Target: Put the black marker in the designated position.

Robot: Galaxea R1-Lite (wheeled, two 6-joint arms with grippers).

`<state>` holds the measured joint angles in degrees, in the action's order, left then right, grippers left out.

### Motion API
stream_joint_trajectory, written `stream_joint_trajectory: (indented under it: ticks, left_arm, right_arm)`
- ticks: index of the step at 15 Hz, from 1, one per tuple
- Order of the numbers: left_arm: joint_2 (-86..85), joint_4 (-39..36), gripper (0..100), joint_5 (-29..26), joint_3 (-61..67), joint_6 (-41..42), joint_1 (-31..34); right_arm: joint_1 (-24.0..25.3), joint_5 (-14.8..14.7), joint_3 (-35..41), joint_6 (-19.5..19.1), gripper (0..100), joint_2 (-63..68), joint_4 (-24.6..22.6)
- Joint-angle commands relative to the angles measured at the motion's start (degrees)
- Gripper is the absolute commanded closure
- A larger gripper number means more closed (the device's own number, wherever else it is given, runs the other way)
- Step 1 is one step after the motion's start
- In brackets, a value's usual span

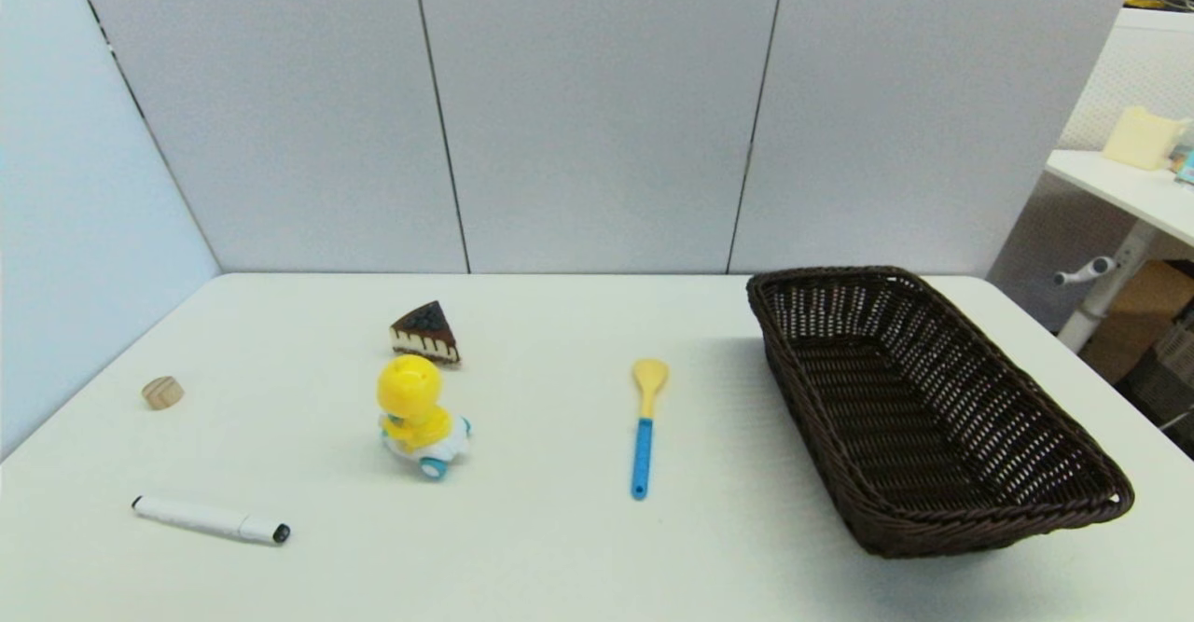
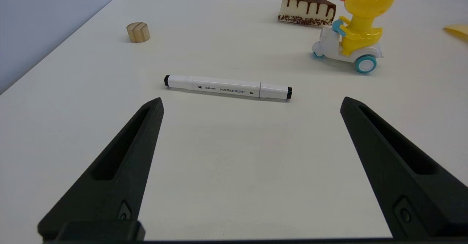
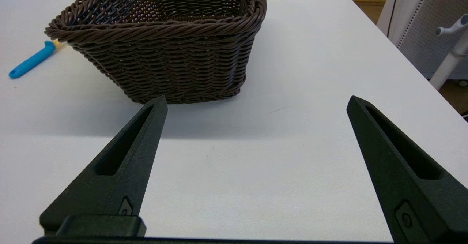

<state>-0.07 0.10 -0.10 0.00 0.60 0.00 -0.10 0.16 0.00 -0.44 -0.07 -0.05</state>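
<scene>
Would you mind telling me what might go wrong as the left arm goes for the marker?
The slim white black-tipped marker lies flat on the white table across the open left gripper; being round, it may roll off when nudged. A wide sweep might bump the yellow duck toy on its scooter nearby.

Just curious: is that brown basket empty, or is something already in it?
Empty. The basket shows only bare weave inside; the marker lies on the table.
</scene>
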Motion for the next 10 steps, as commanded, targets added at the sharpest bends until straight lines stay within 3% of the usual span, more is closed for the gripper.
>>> stream_joint_trajectory:
  ticks: [1, 10]
  left_arm:
    - [0.07, -0.01, 0, 0.01, 0.0, 0.02, 0.0]
    - [0.07, -0.01, 0, 0.01, 0.0, 0.02, 0.0]
  right_arm:
    - [0.01, 0.11, 0.0, 0.09, 0, 0.07, -0.04]
    - [0.01, 0.02, 0.0, 0.09, 0, 0.07, -0.04]
